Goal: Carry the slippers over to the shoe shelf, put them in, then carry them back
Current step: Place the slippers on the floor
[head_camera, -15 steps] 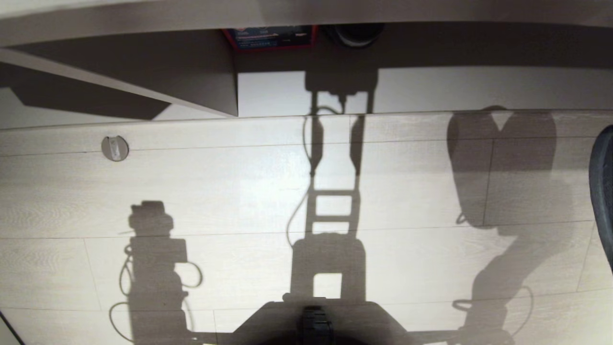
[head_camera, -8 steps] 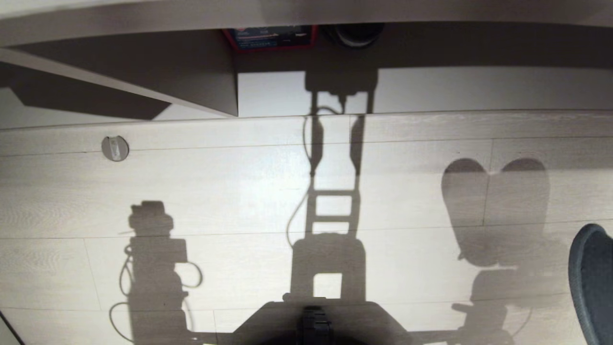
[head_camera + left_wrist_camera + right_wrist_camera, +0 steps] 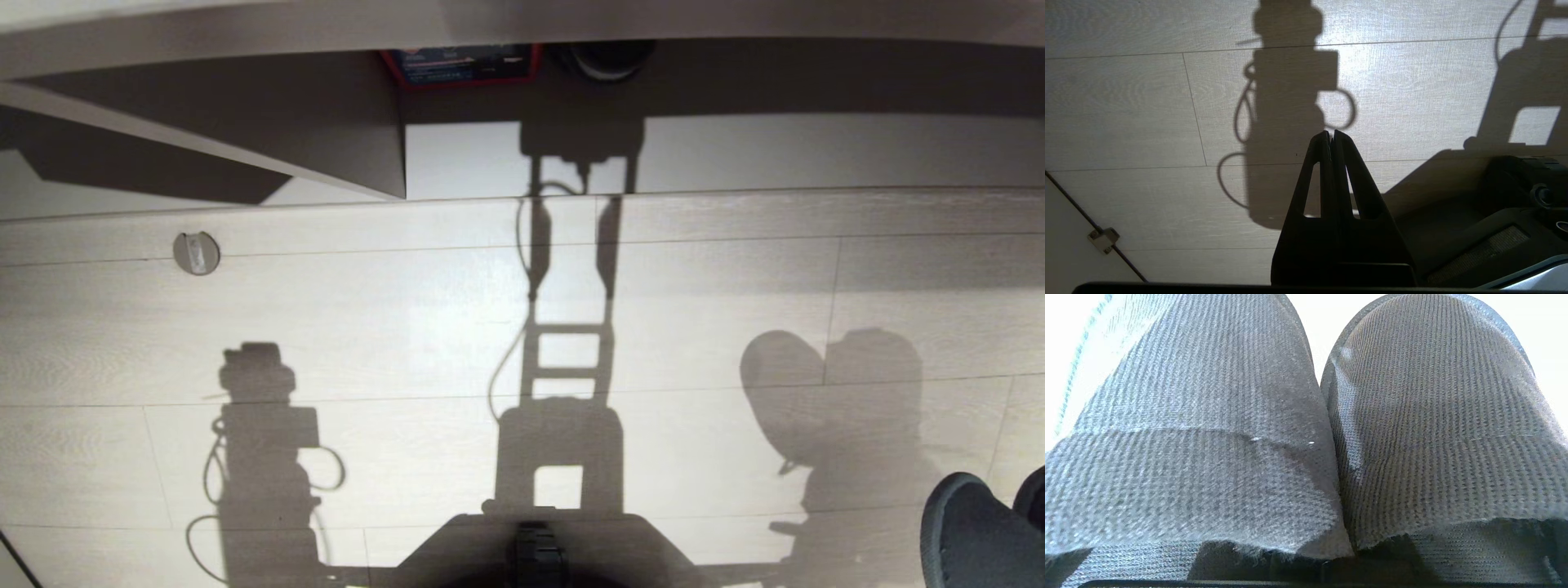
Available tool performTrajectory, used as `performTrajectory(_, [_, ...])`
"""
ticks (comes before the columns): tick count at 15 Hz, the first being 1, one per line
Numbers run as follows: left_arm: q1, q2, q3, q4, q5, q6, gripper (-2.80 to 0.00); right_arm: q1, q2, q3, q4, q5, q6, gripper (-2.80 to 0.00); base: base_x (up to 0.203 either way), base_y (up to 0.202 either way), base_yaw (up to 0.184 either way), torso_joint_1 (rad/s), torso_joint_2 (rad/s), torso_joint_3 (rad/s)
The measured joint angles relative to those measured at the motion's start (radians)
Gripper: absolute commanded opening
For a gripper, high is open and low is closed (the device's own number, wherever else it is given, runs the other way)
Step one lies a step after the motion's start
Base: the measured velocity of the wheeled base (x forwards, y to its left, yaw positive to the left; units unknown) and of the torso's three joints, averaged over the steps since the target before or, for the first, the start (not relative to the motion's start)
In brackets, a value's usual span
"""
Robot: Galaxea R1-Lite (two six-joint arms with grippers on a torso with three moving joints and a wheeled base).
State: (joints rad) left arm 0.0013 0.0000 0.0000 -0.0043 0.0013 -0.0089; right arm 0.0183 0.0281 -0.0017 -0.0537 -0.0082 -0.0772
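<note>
Step in hand, by my read: the carry leg. The slippers (image 3: 1327, 449) are up off the floor (image 3: 408, 327) w/ the right claw, whose wrist view is filled by both toe caps side by side, touching along their inner edges. The claw itself is hidden under the fabric; going by its closed setting and the pair hanging in front of that camera, it's clamped tight on the slippers, prob. at the heel end. In the head view only the dark toes show, at the near right corner (image 3: 976, 531), throwing a double-lobed shadow on the floor just left of them.

Left claw (image 3: 1331, 136) is parked well up at near left, jaws pressed together, nothing in it.

The shoe shelf (image 3: 245, 139) runs along the whole far side, pale board w/ dark recess and slanted divider; no slippers in it.

Next move calls for: get the pair across to the far opening w/o losing grip, then come in low and toes-first so soft uppers don't snag the shelf edge. Whether this is the outbound or return trip can't be told.
</note>
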Motion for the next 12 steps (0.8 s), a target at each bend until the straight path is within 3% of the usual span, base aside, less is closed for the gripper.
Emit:
performTrajectory(2, [0.0, 0.0, 0.0, 0.0, 0.0, 0.0, -2.8, 0.0, -0.018, 0.0, 0.051, 0.021, -0.003, -2.8, 0.0, 0.0, 0.0, 0.0, 0.0, 0.0])
performTrajectory(12, [0.0, 0.0, 0.0, 0.0, 0.0, 0.0, -2.8, 0.0, -0.033, 0.002, 0.056, 0.015, 0.047, -2.8, 0.0, 0.0, 0.0, 0.0, 0.0, 0.0])
